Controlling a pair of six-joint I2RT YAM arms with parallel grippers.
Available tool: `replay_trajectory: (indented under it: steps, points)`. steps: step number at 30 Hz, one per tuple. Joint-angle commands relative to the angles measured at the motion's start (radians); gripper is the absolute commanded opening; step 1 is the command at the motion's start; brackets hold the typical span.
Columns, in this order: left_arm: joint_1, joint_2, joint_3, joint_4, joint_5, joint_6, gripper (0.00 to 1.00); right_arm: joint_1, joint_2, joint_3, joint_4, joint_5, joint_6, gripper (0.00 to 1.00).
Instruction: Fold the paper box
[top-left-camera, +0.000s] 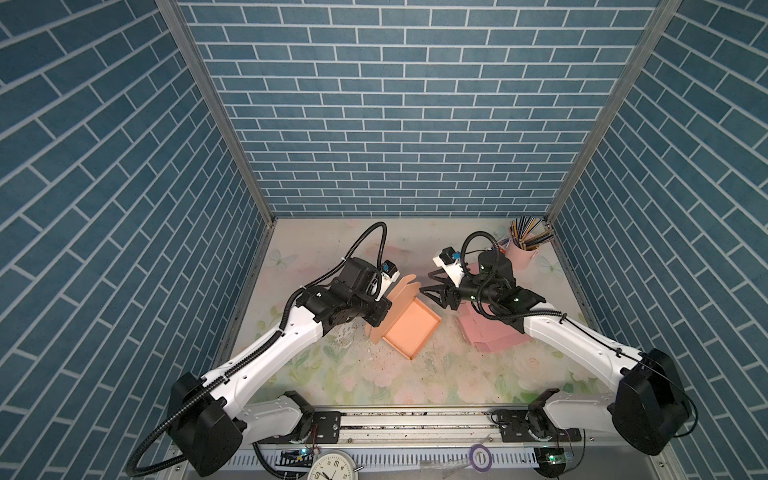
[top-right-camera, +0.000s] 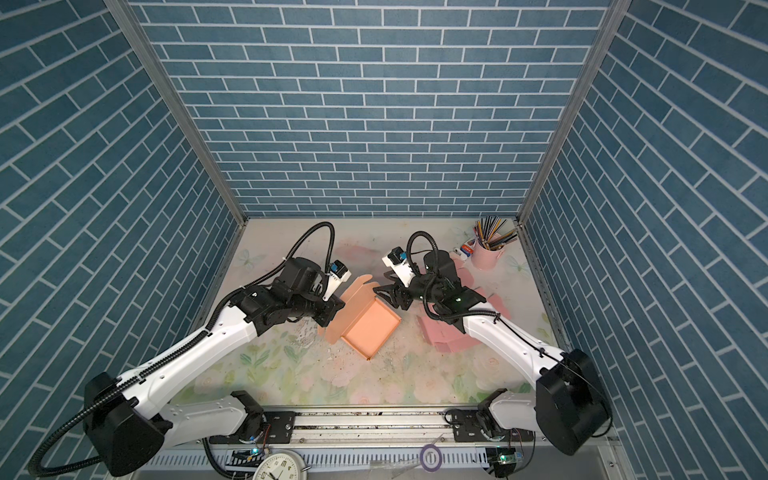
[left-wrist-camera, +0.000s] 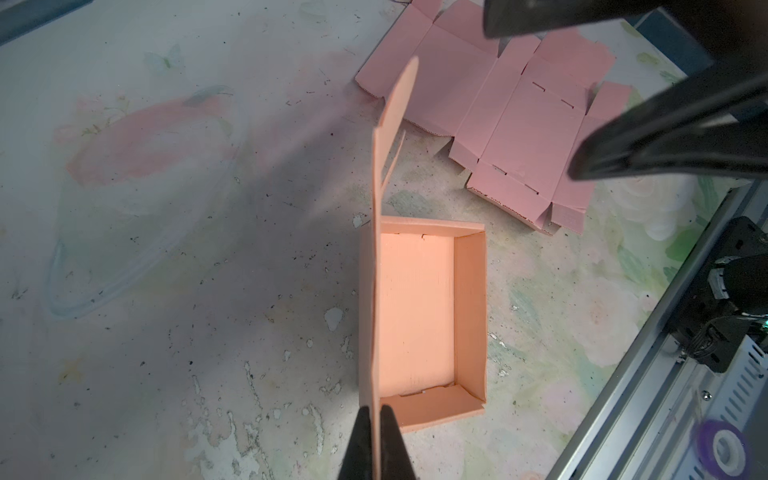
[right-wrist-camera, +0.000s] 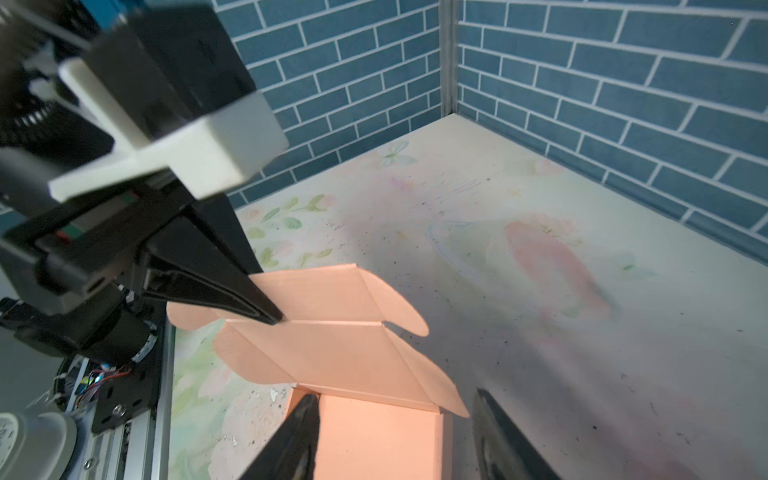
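Pinching box lid (right-wrist-camera: 332, 353) w/ L jaws clamped, R jaws apart nearby

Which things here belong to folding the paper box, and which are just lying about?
Job: orange paper box, its raised lid flap pinched by the left tool, open right tool near it.
Lying about: flat pink box blanks, pink pencil cup, clock, purple tape roll.
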Motion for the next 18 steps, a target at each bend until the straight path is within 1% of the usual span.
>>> replay_trajectory:
  steps: [1, 3, 4, 7, 11, 15, 18]
  points:
    - [-0.005, -0.018, 0.026, -0.022, 0.009, 0.033, 0.04, -0.012, 0.055, 0.060, -0.018, -0.077, -0.092, 0.59]
    - [-0.005, -0.022, 0.027, -0.025, 0.008, 0.033, 0.04, -0.016, 0.108, 0.108, -0.067, -0.086, -0.103, 0.57]
    - [-0.004, -0.024, 0.024, -0.026, 0.006, 0.033, 0.04, -0.016, 0.131, 0.129, -0.090, -0.115, -0.119, 0.57]
    - [-0.005, -0.030, 0.022, -0.026, 0.007, 0.033, 0.04, -0.017, 0.173, 0.157, -0.099, -0.167, -0.122, 0.56]
    - [-0.004, -0.040, 0.017, -0.022, 0.013, 0.034, 0.04, -0.016, 0.208, 0.164, -0.084, -0.148, -0.138, 0.56]
    - [-0.007, -0.041, 0.017, -0.022, 0.015, 0.034, 0.04, -0.016, 0.265, 0.207, -0.123, -0.184, -0.154, 0.55]
    - [-0.006, -0.038, 0.016, -0.022, 0.008, 0.034, 0.04, -0.016, 0.289, 0.218, -0.137, -0.188, -0.160, 0.50]
